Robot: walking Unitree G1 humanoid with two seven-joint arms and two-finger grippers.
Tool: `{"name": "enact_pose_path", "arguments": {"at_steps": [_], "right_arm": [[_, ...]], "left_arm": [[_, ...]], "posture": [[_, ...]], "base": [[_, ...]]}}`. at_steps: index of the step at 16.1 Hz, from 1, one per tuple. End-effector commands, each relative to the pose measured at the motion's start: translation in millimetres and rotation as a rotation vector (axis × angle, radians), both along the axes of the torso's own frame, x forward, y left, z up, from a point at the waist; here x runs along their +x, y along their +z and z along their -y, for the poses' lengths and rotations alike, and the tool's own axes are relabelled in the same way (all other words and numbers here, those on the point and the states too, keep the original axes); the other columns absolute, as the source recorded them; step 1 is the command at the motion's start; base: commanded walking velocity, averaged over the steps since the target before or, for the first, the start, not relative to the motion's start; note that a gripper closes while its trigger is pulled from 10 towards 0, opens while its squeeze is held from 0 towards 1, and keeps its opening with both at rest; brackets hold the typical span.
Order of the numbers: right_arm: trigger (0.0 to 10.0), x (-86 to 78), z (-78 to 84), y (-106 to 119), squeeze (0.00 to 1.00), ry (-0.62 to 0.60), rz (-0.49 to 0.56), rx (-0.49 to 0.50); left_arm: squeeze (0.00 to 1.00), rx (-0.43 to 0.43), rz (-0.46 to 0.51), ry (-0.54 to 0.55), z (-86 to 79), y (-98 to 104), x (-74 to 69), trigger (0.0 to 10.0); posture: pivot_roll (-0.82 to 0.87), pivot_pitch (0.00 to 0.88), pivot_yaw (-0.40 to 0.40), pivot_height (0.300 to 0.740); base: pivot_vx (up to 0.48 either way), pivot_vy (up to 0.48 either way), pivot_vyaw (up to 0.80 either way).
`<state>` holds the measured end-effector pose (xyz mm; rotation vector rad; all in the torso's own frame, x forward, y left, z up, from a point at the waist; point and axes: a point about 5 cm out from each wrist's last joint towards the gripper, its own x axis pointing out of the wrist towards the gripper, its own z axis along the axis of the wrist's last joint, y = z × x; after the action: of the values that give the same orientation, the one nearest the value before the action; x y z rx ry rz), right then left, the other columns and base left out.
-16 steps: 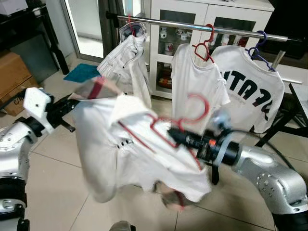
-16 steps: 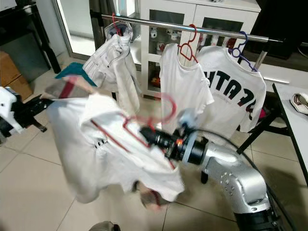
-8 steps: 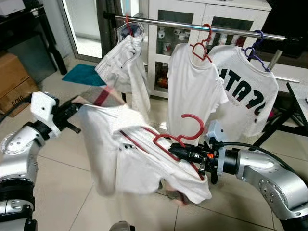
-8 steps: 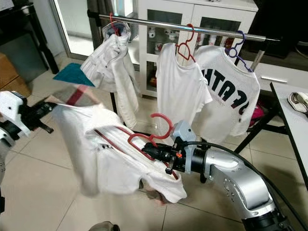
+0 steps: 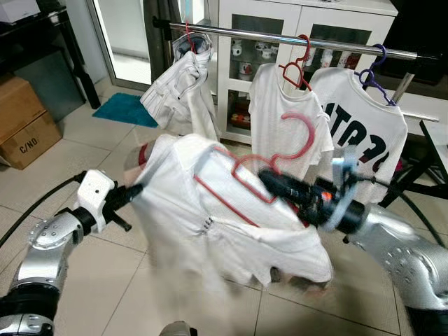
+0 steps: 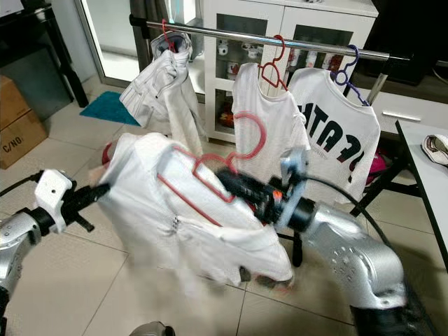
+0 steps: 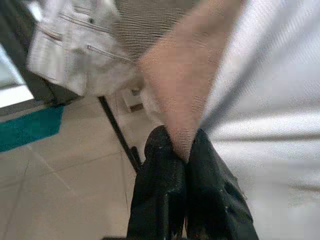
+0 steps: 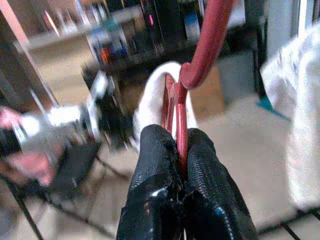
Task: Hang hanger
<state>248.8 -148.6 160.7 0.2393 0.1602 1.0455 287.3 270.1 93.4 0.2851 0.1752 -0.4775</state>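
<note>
Carrying a white shirt, the red hanger sits in mid-air below and in front of the metal rail, its hook pointing up but not yet over the bar. The right tool is pinched tight on the hanger's wire just under the hook. The left tool is closed on a pinkish edge of the shirt's fabric, holding the garment out to the robot's left. On the rail already hang a pair of white jeans on its own hanger, a plain white tee and a printed tee.

Judging from this, the main risk is the hook snagging the plain tee or its hanger, since it rises close in front of them. The free stretch of rail between the white jeans and the plain tee is narrow. With the left tool pulling the cloth sideways, the shirt could also slide off the hanger's shoulder.
</note>
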Motion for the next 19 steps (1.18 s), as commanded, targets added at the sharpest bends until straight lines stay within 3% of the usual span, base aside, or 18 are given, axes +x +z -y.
{"name": "enact_pose_path", "arguments": {"at_steps": [1, 2, 3, 7, 8, 9, 10, 12, 15, 19], "right_arm": [[10.0, -2.5, -0.3, -11.4, 0.0, 0.011, -0.01, -0.125], [10.0, -2.5, 0.6, -15.8, 0.0, 0.009, -0.016, -0.169], [10.0, -2.2, 6.0, -31.4, 0.0, -0.01, -0.063, -0.276], [10.0, -3.3, 10.9, -41.9, 0.0, -0.015, -0.096, -0.371], [10.0, -2.3, 9.5, -39.1, 0.0, -0.024, -0.081, -0.344], [10.0, 0.4, 4.5, -21.7, 0.0, -0.032, -0.034, -0.193], [10.0, 0.4, 3.3, -16.8, 0.0, -0.027, -0.019, -0.154], [10.0, -3.7, 0.9, 8.4, 0.0, 0.016, 0.038, 0.051], [10.0, -6.6, 1.7, 18.9, 0.0, 0.038, 0.054, 0.152], [10.0, -7.0, 3.0, 16.8, 0.0, 0.033, 0.033, 0.139]], "left_arm": [[0.0, -0.022, 0.123, 0.073, -10.2, 21.7, 8.8, 0.0], [0.0, -0.031, 0.154, 0.088, -11.9, 26.3, 10.3, 0.0], [0.0, -0.056, 0.3, 0.189, -26.1, 51.8, 16.7, 0.0], [0.0, -0.086, 0.395, 0.242, -33.5, 68.5, 17.5, 0.0], [0.0, -0.088, 0.388, 0.246, -33.6, 66.8, 17.2, 0.0], [0.0, -0.05, 0.315, 0.274, -34.0, 53.8, 17.2, 0.0], [0.0, -0.038, 0.288, 0.284, -34.5, 49.3, 17.0, 0.0], [0.0, 0.023, 0.193, 0.408, -44.6, 29.2, 14.2, 0.0], [0.0, -0.002, 0.15, 0.492, -48.2, 22.2, 13.7, 0.0], [0.0, -0.067, 0.178, 0.564, -52.1, 25.4, 16.0, 0.0]], "posture": [[0.0, 0.0, 0.046, 0.74], [0.0, 0.0, 0.046, 0.74], [0.0, 0.0, 0.046, 0.74], [0.0, 0.0, 0.049, 0.74], [0.0, 0.0, 0.048, 0.74], [0.0, 0.0, 0.05, 0.74], [0.0, 0.0, 0.05, 0.74], [-0.01, 0.0, 0.052, 0.74], [-0.01, 0.0, 0.048, 0.74], [0.0, 0.0, 0.045, 0.74]], "base": [[0.0, 0.0, 0.0], [0.0, 0.0, 0.0], [0.0, 0.0, 0.0], [0.0, 0.0, 0.0], [0.0, 0.0, 0.0], [0.0, 0.0, 0.0], [0.0, 0.0, 0.0], [0.0, 0.0, 0.0], [0.0, 0.0, 0.0], [0.0, 0.0, 0.0]]}}
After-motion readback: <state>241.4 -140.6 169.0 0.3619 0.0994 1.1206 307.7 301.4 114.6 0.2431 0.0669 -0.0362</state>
